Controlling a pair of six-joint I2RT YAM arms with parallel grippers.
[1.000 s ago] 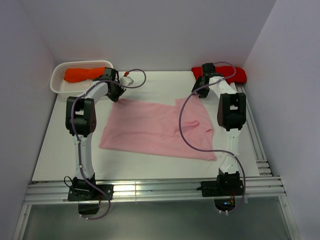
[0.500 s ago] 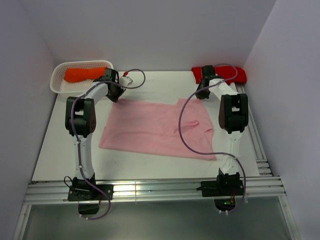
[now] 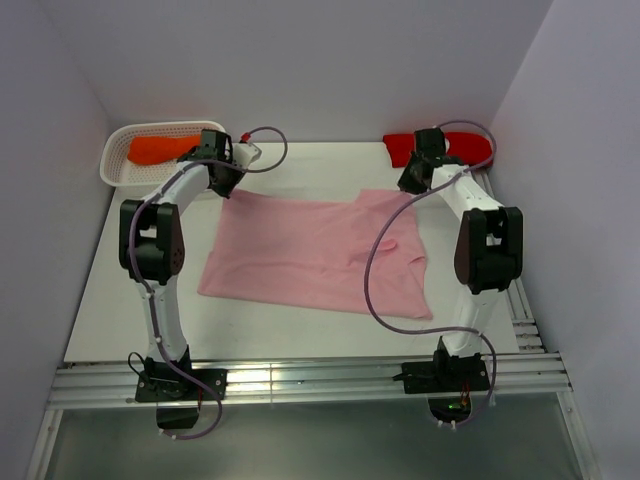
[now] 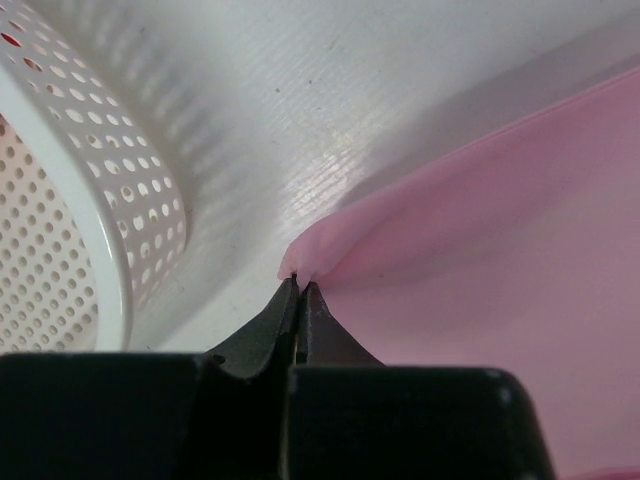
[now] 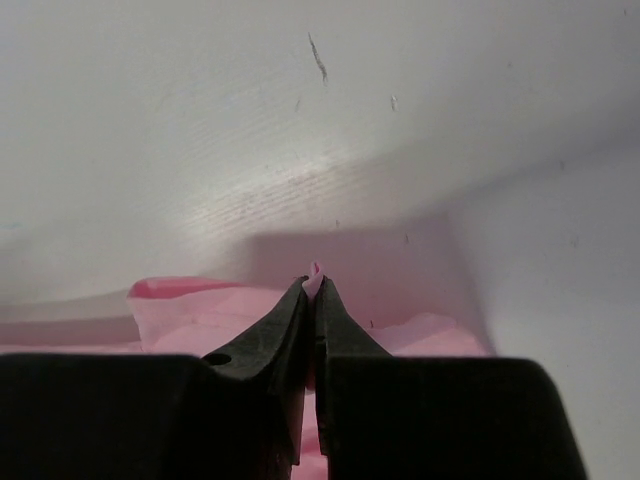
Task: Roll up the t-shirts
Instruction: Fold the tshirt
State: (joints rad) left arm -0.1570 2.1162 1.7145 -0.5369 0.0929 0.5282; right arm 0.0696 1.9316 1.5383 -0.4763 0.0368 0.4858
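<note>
Two-arm rig seen from above, with both wrist views. The pink t-shirt lies spread flat across the middle of the white table, its far edge towards the back wall. The left gripper is at the shirt's far left corner. In the left wrist view its jaws are closed to a thin line, with the lifted corner of pink cloth pinched at the tips. The right gripper is at the far right corner. Its wrist view shows the jaws pressed together with a sliver of pink cloth caught between the tips. A white perforated basket stands at the far left corner of the table, just beside the left gripper, and its wall fills the left of that wrist view. It holds the orange bundle. The red bundle lies on the table at the far right corner, behind the right gripper. A purple cable from the right arm loops above the right part of the shirt.
</note>
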